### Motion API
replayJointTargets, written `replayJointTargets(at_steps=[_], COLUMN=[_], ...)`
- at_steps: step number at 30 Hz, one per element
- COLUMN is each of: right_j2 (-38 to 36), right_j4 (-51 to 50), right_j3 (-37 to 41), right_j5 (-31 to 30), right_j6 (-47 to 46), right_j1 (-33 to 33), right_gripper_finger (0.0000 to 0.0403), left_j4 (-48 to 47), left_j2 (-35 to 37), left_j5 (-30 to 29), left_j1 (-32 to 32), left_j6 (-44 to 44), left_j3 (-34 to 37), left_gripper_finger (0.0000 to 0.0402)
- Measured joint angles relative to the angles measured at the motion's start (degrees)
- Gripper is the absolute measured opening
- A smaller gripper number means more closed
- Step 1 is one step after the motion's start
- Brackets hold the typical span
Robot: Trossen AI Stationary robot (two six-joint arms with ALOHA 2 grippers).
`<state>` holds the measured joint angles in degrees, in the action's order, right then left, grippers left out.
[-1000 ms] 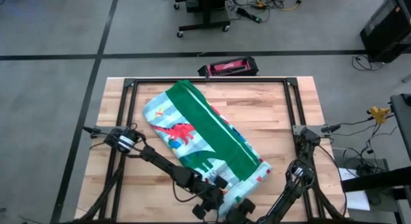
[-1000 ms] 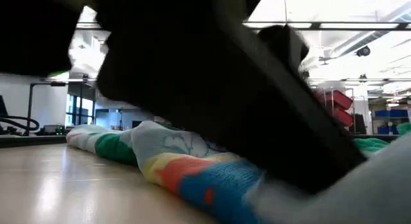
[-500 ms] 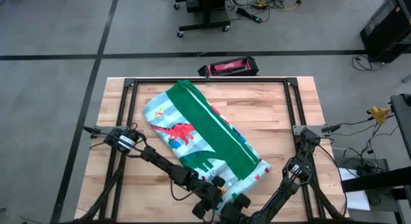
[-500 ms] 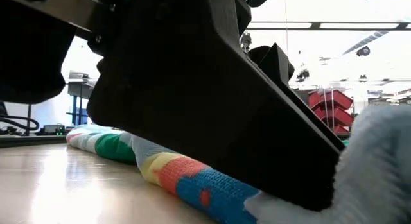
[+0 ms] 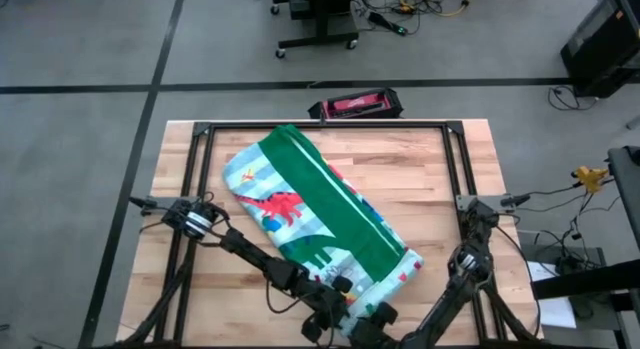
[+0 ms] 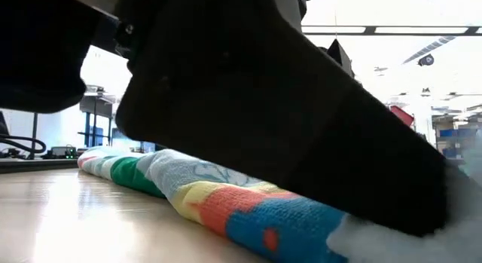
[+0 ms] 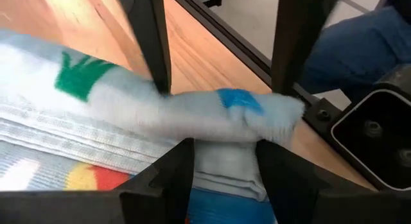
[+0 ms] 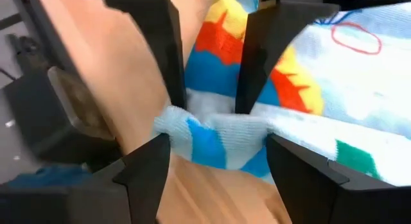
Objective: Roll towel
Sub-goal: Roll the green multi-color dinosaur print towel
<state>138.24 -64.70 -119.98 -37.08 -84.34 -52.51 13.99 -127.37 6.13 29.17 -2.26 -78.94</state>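
The towel (image 5: 320, 204) lies folded on the wooden table, slanting from the far left to the near right, with its dinosaur print and a broad green band up. Both grippers are at its near end. My left gripper (image 5: 335, 311) comes in from the left and is part open at the towel's near edge (image 7: 225, 115). My right gripper (image 5: 378, 317) comes in from the right, close beside it, and is closing on the same edge (image 8: 212, 137). In the low view the dark gripper bodies hide most of that end of the towel (image 6: 248, 210). My left gripper has the towel's near edge, a bunched fold of several layers (image 7: 225, 153), between its two fingers (image 7: 164, 179). The fingers come in low, slanting from the table's left. The rest of the towel lies on the table. My right gripper has the same near edge, a bunched white-and-blue fold (image 8: 192, 137), between its two fingers (image 8: 151, 172). The fingers come in low from the table's right. The fold is raised a little off the wood and the rest lies flat.
A black metal frame (image 5: 330, 124) runs around the table top. A red and black case (image 5: 355, 104) sits past the far edge. Bare wood shows right of the towel (image 5: 430, 189). A person's blue trouser leg (image 7: 359, 44) shows beyond the near edge.
My right gripper has risen a little at the towel's near end. In the low view the towel's near end has bunched up and thickened under the grippers. The far part of the towel has stayed where it was.
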Motion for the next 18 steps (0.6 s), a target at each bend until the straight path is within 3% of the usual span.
replayJointTargets(at_steps=[7,18], right_j2=[1.2,4.5], right_j4=[0.4,1.0], right_j3=[0.4,1.1], right_j5=[4.1,0.6], right_j6=[-8.2,-7.5], right_j1=[-4.7,-1.9], right_gripper_finger=[0.0231,0.0254], left_j4=[0.3,-2.2], left_j2=[0.1,5.3], left_j5=[-0.2,-0.6], left_j1=[-0.2,-0.9], left_j6=[0.2,-2.5], left_j3=[0.0,-0.1], left_gripper_finger=[0.0157,0.0157])
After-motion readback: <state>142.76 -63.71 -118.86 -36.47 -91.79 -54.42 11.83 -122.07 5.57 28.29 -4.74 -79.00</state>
